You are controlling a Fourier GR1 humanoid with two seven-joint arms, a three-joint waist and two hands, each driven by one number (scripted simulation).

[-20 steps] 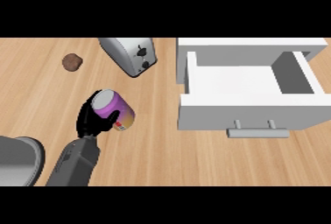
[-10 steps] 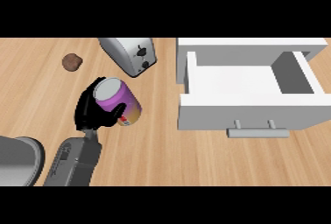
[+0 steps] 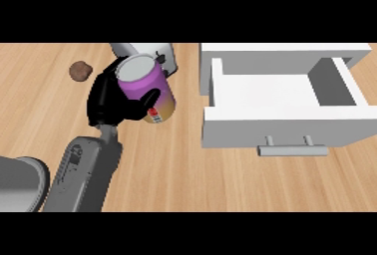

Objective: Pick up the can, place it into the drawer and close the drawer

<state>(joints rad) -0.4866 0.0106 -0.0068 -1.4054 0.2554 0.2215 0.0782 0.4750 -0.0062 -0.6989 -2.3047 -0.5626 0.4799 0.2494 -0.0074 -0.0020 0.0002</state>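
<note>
Fingers (image 3: 144,99) curl round the can (image 3: 147,89) | you see the left hand (image 3: 110,99) hold it above the counter (image 3: 184,174) | toaster (image 3: 158,52) just beyond | open drawer (image 3: 283,94) right of the fingers, apart

Purple can (image 3: 146,88), grey top, tilted, left of open white drawer (image 3: 283,107)
</note>
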